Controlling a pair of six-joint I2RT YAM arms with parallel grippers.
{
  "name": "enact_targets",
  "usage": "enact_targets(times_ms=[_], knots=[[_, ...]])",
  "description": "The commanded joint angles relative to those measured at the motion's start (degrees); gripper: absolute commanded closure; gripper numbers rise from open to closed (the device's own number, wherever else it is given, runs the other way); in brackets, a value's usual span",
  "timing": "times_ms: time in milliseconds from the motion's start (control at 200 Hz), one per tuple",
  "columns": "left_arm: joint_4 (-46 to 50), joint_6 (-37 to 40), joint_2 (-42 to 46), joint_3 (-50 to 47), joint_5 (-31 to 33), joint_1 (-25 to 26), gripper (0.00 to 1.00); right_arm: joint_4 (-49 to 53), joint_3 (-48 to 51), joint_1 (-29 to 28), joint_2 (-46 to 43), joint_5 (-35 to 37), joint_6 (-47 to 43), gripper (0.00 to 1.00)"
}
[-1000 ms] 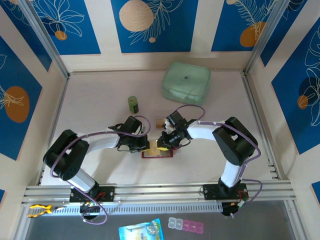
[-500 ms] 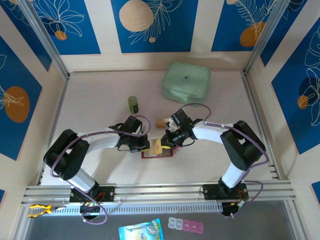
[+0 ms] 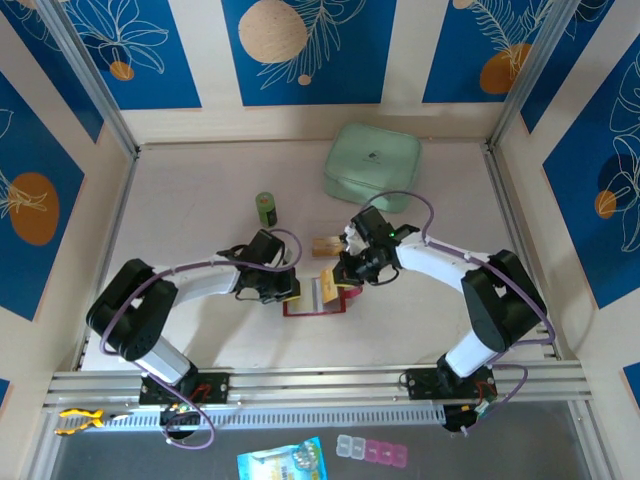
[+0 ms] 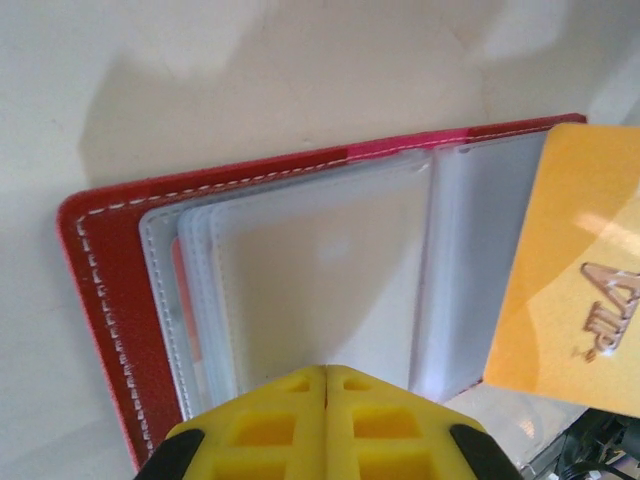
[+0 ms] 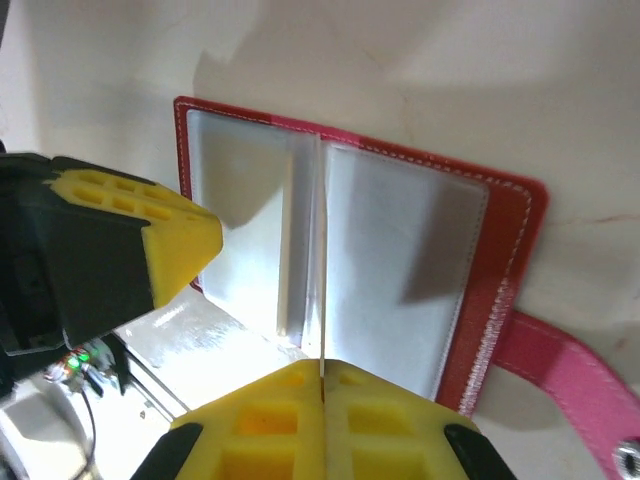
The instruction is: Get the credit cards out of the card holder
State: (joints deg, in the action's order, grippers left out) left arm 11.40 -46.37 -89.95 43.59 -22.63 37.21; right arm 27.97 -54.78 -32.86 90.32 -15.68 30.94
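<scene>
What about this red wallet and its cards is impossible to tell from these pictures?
1. Held card: print cut by the right edge of the left wrist view; edge-on in the right end effector in the right wrist view.
2. Card holder: its cloudy pockets, partly under the left end effector, hide whether cards remain.
3. Loose card on the table: too small to read from the top view.

- Near the front middle of the table [image 3: 200, 200]: card holder [image 3: 318, 308], lying open.
- At its left edge: left gripper [image 3: 290, 292].
- Over its right half: right gripper [image 3: 345, 281], pinching a card [image 3: 327, 287].
- Just behind: second card [image 3: 322, 246], seemingly flat on the table.
- Farther back: bottle [image 3: 266, 208] on the left, case [image 3: 372, 165] on the right.
</scene>
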Motion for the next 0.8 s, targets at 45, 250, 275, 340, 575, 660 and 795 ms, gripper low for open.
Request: enact_targets(times_ms=[45,250,275,340,575,660,795], knots=[[1.1,0.6,4.4,1.2,1.9,0.3,0.9,10.7,-7.0,0.6,-1.7,5.2,-18.1,0.97],[1.1,0.6,8.6,-1.4,4.5,-0.6,0.88,18.1,-15.8,1.7,1.7,12.8,-38.0,0.98],[1.2,0.5,9.1,-1.8,4.6,-0.7,0.88,18.9,-17.1,1.7,2.4,13.1,-41.0,0.98],[1.4,0.5,10.1,-2.6,5.0,-1.1,0.88,20.4,-20.0,1.4,4.0,15.3,-49.0,1.0],[2.3,0.1,14.8,-6.4,6.3,-2.4,0.87,25.2,-29.9,0.7,11.1,24.4,-68.3,1.0],[2.4,-0.2,16.2,-7.7,6.4,-2.9,0.87,27.5,-33.9,0.6,13.8,24.4,-72.2,1.0],[2.4,-0.6,17.7,-9.0,6.3,-3.5,0.87,30.0,-38.9,0.3,17.8,24.1,-76.8,1.0]])
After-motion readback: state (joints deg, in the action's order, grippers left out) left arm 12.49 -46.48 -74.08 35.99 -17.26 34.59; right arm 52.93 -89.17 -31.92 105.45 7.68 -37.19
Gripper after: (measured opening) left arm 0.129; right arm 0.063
